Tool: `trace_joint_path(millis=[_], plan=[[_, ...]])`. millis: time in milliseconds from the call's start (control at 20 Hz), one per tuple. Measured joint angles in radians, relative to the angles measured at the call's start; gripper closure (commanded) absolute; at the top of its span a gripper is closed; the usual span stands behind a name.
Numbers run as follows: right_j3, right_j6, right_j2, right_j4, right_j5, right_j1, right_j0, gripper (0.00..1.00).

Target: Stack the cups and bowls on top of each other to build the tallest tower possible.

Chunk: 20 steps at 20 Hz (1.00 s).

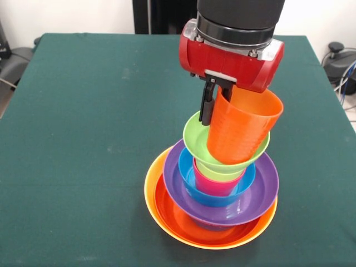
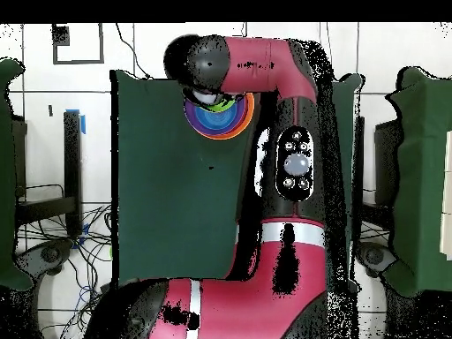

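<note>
Gripper (image 1: 218,103) at upper centre of front view, fingers pinching rim of orange cup (image 1: 242,129). Cup tilted, its base resting in small green bowl (image 1: 196,136). Tower (image 1: 214,192) at lower centre-right: yellow-orange bowl (image 1: 151,186) as base, red-orange bowl (image 1: 167,214), purple bowl (image 1: 264,186), blue bowl (image 1: 186,175), pinkish red cup (image 1: 208,183). Green tablecloth (image 1: 83,139) underneath. Overhead view: arm (image 2: 265,75) hides part of stack.

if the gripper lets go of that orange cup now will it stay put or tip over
It would probably tip or settle crooked: the orange cup is tilted, its base in the green bowl. Its smooth plastic looks slippery, so it may slide. It seems light and stiff, held by the gripper at its rim alone.
</note>
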Motion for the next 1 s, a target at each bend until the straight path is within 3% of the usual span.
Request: trace_joint_path(millis=[850,900,1000], plan=[[0.024,0.000,-0.014,0.000,-0.006,0.003,0.002,1.00],[0.024,0.000,-0.019,0.000,-0.006,0.003,0.003,0.00],[0.024,0.000,-0.021,0.000,-0.006,0.003,0.003,0.00]])
